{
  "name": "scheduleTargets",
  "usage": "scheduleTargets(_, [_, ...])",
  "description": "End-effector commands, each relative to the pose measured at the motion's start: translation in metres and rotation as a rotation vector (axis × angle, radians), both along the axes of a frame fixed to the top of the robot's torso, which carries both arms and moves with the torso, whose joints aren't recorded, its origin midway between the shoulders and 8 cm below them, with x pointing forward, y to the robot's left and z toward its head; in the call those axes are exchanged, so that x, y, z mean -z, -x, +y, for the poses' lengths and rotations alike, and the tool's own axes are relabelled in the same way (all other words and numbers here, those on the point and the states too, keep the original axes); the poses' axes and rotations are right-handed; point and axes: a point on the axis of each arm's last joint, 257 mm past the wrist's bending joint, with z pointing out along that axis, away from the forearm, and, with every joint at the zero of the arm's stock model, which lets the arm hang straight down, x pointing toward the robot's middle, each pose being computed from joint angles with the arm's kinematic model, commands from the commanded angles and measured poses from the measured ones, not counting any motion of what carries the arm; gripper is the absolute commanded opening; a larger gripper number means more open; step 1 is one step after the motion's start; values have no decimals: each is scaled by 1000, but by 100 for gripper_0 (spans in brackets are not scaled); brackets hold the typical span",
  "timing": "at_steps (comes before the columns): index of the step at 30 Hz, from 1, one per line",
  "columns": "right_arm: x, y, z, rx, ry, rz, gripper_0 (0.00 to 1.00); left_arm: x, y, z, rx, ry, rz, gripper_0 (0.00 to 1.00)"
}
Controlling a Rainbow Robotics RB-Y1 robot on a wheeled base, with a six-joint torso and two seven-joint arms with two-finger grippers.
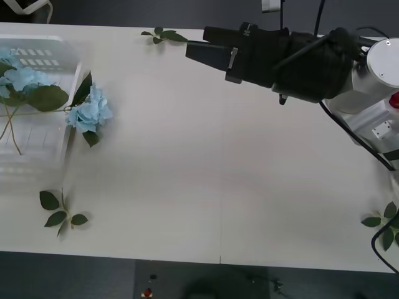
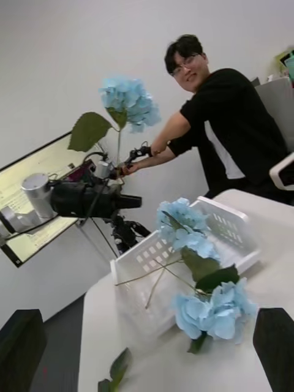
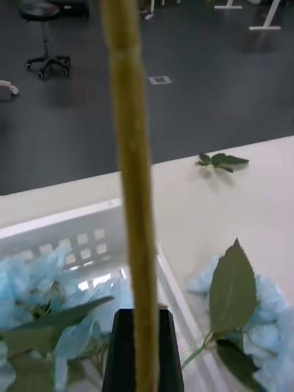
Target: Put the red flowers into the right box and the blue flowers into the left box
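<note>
Blue flower [image 2: 130, 101] upright, stem vertical, clamped in left gripper [image 3: 145, 343], right gripper [image 2: 147, 343] apart

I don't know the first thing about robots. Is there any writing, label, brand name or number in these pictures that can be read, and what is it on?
No text here can be read.
Screen in the room behind: faint lines, too blurred to read.
Floor mark: a small square outline, no legible letters.
Left box and the blue flower held by the left tool: no label visible.
</note>
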Motion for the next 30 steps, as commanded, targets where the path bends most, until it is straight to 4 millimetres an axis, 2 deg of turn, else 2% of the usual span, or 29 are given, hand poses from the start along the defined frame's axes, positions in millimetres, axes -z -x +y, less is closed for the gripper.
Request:
scheduleTargets(1, [5,-20,-25,36,98,-2,100,0,18,9,7,-88,20,0])
scheduleTargets(4, [20,-34,-48,68,173,17,100,8,30,6,19,-110,30,0])
scheduleTargets(6, [32,-44,-73,103,251,26,100,14,39,0,32,-133,34,0])
scheduleTargets(10, [43,-48,-104,133,357,24,100,22,52,-2,27,-162,34,0])
scheduleTargets(13, [45,-35,-119,110,411,35,100,27,64,4,17,-190,40,0])
scheduleTargets(18, [41,4,-132,44,436,46,100,28,77,19,-13,-208,46,0])
scheduleTargets(23, [37,38,-142,-8,437,5,100,23,75,39,-57,-193,40,0])
scheduleTargets(30, [40,68,-160,-60,450,-38,100,20,72,53,-91,-173,35,0])
